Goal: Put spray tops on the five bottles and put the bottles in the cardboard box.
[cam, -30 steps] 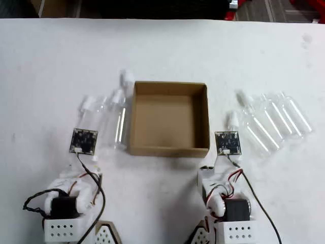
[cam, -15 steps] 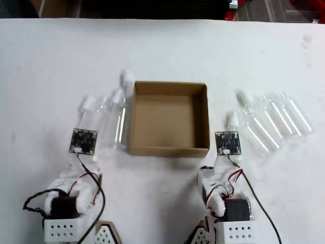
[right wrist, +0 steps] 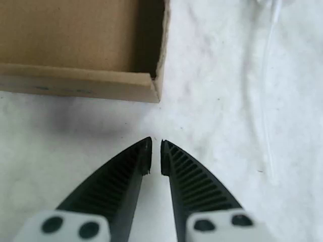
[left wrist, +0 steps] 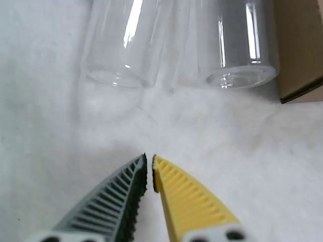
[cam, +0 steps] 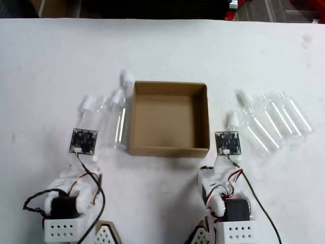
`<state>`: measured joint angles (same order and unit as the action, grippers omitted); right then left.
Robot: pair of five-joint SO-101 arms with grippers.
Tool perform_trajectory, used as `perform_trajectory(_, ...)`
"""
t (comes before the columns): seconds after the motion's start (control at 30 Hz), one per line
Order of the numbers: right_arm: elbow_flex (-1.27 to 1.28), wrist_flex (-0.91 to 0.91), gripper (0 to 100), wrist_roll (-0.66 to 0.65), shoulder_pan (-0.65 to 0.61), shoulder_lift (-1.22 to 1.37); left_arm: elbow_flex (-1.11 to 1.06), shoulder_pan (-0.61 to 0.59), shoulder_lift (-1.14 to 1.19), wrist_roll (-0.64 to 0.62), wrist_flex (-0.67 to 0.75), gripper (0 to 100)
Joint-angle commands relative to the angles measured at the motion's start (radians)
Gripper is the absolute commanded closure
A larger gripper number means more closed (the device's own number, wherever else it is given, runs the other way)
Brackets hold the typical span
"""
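While your left gripper [left wrist: 149,165] and right gripper [right wrist: 155,155] sit clenched tip to tip over the table [cam: 167,56], clear bottles lie flat: a left pair [cam: 120,124] at the cardboard box's [cam: 170,150] 9 o'clock, white spray tops [cam: 119,95] toward 12, and a right row [cam: 274,122] at its 3 o'clock, necks toward 11. Marks on the box wall are too small to read.
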<state>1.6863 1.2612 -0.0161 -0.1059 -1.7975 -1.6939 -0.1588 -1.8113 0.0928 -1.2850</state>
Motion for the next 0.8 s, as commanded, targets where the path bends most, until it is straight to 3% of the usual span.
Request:
perform_trajectory(0.0,0.005,-0.113,97.7,-0.011,-0.067,-0.005,0.002,0.008,-0.01,-0.008,-0.003,98)
perform_trajectory(0.2,0.005,-0.429,97.7,-0.008,-0.16,-0.005,0.002,0.008,-0.01,-0.008,-0.003,98)
perform_trajectory(0.4,0.005,-0.377,97.7,-0.011,-0.142,-0.005,0.002,0.007,-0.01,-0.008,-0.003,98)
perform_trajectory(0.77,0.005,-0.417,97.7,-0.011,0.008,-0.005,0.002,0.004,-0.01,-0.011,-0.003,98)
